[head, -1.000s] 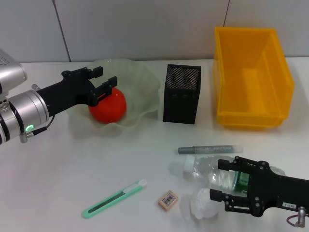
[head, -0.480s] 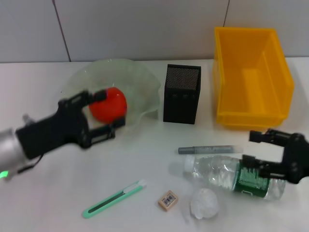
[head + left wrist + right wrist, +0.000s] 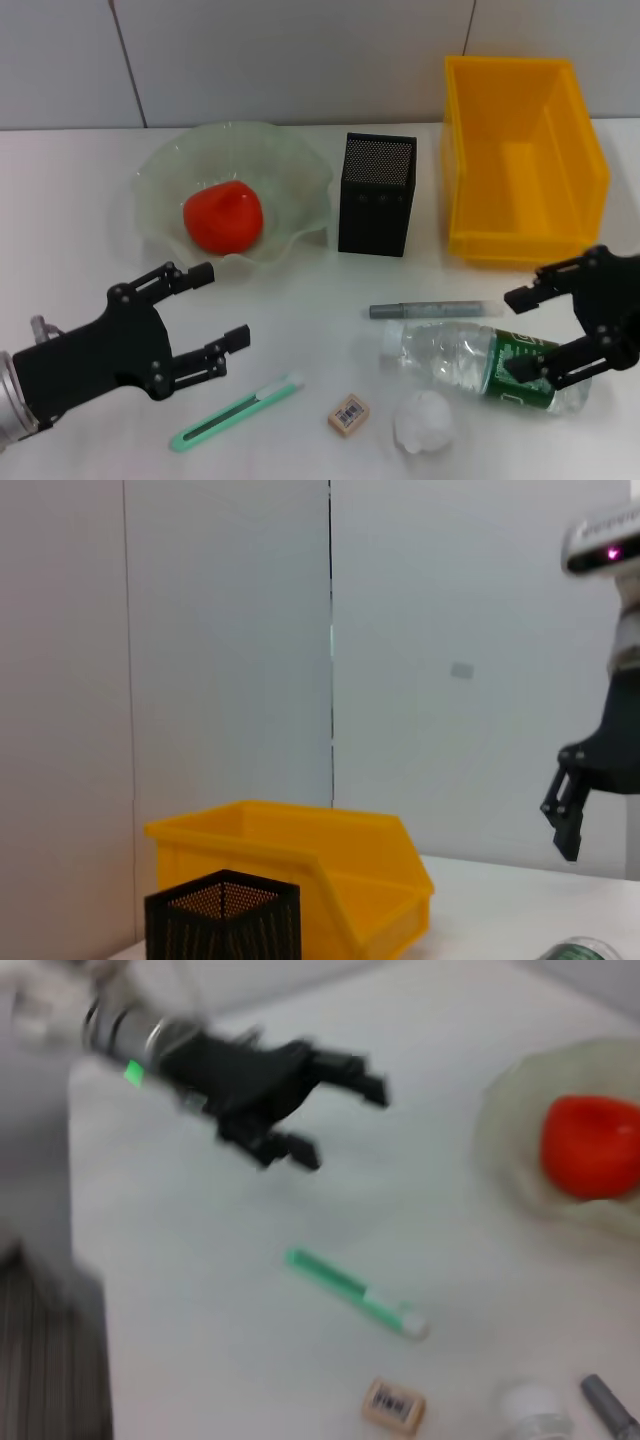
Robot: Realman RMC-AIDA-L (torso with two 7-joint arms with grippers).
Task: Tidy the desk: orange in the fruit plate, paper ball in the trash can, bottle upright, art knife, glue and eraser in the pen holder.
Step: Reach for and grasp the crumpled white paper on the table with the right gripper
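Only the orange (image 3: 222, 217) sits in the fruit plate (image 3: 300, 175); the bottle (image 3: 480, 365), paper ball (image 3: 424, 421), art knife (image 3: 236, 411), glue (image 3: 434, 310) and eraser (image 3: 348, 414) wait while the left gripper (image 3: 215, 313) and right gripper (image 3: 515, 333) hang spread wide, holding nothing.

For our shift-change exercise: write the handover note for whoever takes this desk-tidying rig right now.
Left gripper: open, empty, near the green art knife.
Right gripper: open, empty, over the lying clear plastic bottle.
Done: red-orange fruit in the wavy glass plate.
Left: white paper ball into the yellow bin; stand the bottle up; knife, grey glue stick and tan eraser into the black mesh holder.
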